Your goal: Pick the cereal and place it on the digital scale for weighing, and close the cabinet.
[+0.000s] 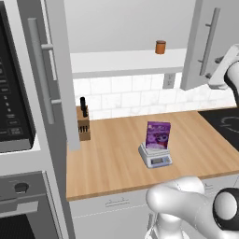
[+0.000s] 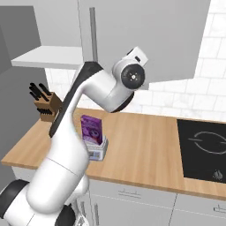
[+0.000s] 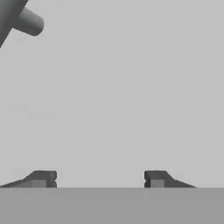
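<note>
The purple cereal box stands upright on the light-grey digital scale in the middle of the wooden counter; from the right base view the cereal and scale show beside my arm. Both cabinet doors stand open: the left door and the right door. My arm is raised to the right door. In the hand view my gripper faces the door's flat grey surface close up, with a handle mount at the upper left. Its fingertips stand apart with nothing between them.
An orange-brown jar sits on the cabinet shelf. A wooden knife block stands at the counter's back left. A black cooktop lies at the right. The oven and microwave column rises on the left.
</note>
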Controlling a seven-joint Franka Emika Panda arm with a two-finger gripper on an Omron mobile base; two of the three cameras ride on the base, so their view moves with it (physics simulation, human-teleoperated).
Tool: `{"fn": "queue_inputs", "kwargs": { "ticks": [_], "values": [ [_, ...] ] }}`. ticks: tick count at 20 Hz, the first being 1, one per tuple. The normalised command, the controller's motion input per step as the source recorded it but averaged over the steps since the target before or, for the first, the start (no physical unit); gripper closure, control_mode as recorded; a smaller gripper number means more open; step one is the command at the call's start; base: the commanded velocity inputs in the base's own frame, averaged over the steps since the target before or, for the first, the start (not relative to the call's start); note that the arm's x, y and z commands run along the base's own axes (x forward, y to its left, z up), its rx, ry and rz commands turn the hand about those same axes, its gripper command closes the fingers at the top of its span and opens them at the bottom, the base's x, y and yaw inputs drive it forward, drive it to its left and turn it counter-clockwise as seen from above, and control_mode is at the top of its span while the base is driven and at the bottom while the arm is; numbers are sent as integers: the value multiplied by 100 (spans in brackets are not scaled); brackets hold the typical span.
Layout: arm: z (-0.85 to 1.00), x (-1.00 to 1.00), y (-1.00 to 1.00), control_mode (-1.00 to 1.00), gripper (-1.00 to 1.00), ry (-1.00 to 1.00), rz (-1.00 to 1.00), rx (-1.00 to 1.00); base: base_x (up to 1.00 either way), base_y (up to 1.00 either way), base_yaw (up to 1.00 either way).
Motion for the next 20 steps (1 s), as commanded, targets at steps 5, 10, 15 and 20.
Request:
{"fn": "queue_inputs", "kwargs": {
  "ticks": [5, 10, 15, 20],
  "values": [
    [-24, 86, 25, -100, -100, -15, 2, 0, 0, 0, 0],
    [-14, 100, 21, -100, -100, -7, 0, 0, 0, 0, 0],
    [-7, 99, 11, -100, -100, 0, -1, 0, 0, 0, 0],
    [-73, 56, 27, -100, -100, -18, -3, 0, 0, 0, 0]
  ]
}}
